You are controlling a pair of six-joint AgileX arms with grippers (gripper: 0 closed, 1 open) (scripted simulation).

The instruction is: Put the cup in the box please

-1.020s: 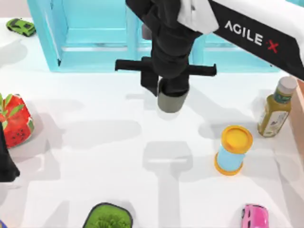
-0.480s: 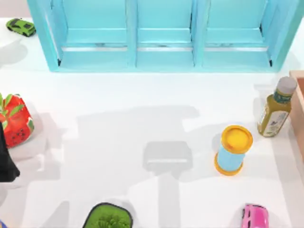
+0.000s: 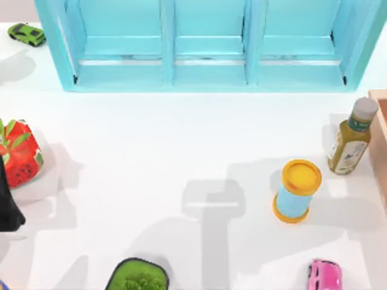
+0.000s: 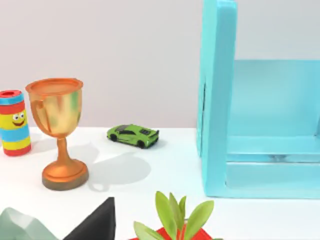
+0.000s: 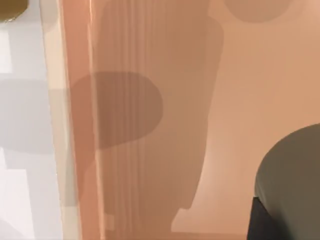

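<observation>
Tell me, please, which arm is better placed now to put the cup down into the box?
The right arm. In its wrist view the cup hangs over the tan box. The left arm sits at the table's left edge, far from the box at the right edge.

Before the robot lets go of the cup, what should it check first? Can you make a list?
1. Cup above the box: ok, the right wrist view shows tan box floor beneath it.
2. Cup past the box wall: ok, the wall lies off to one side.
3. Box floor free beneath: ok, bare apart from shadows.
4. Grip on the cup: cannot tell.
5. Bottle near the box edge: ok, standing upright.
6. Left arm away: ok, parked at the table's left edge.
</observation>
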